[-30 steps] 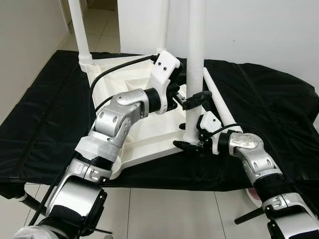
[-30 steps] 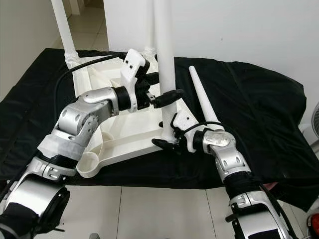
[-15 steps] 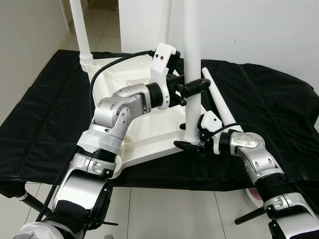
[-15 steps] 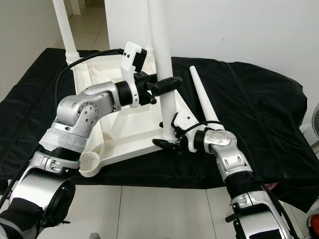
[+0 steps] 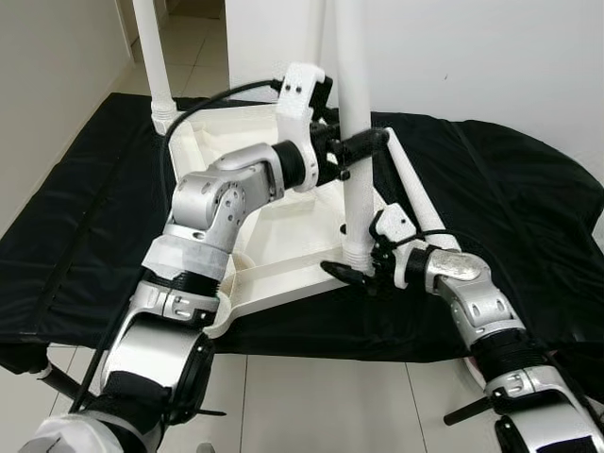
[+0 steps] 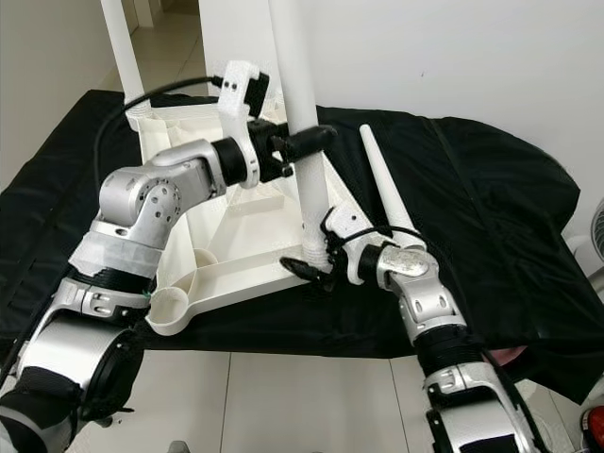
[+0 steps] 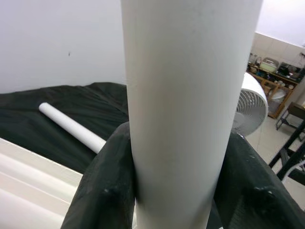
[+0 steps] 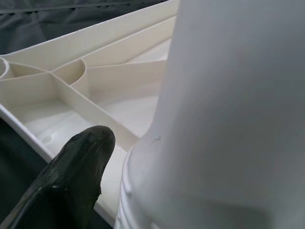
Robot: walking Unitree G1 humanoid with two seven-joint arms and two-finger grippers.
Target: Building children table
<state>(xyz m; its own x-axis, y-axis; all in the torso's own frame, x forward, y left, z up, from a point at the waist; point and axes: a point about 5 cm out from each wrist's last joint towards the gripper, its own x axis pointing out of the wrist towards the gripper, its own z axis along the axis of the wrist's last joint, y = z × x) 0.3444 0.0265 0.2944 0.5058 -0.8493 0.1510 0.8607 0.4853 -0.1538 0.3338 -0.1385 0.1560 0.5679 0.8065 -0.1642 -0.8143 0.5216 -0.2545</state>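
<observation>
The right gripper (image 5: pixel 360 274) is at the base of the upright table leg (image 5: pixel 352 142), its end still free over the inverted white tabletop (image 5: pixel 283 226). Its fingers lie on either side of the leg's foot; whether they clamp it cannot be told, since the right wrist view gives one black fingertip (image 8: pixel 71 181) beside the leg's threaded end.

Higher up the same leg, the left gripper (image 5: pixel 363 149) grips the shaft, its jaws pressed against both sides of it, as the left wrist view confirms.

The step in hand appears to be seating this leg in its socket. The next move likely calls for lining the leg up with a socket while keeping it vertical.

Beyond, a loose leg (image 5: pixel 415 193) lies on the black cloth (image 5: pixel 510 198), just beside the tabletop. A fitted leg (image 5: pixel 151 57) stands at the far corner.
</observation>
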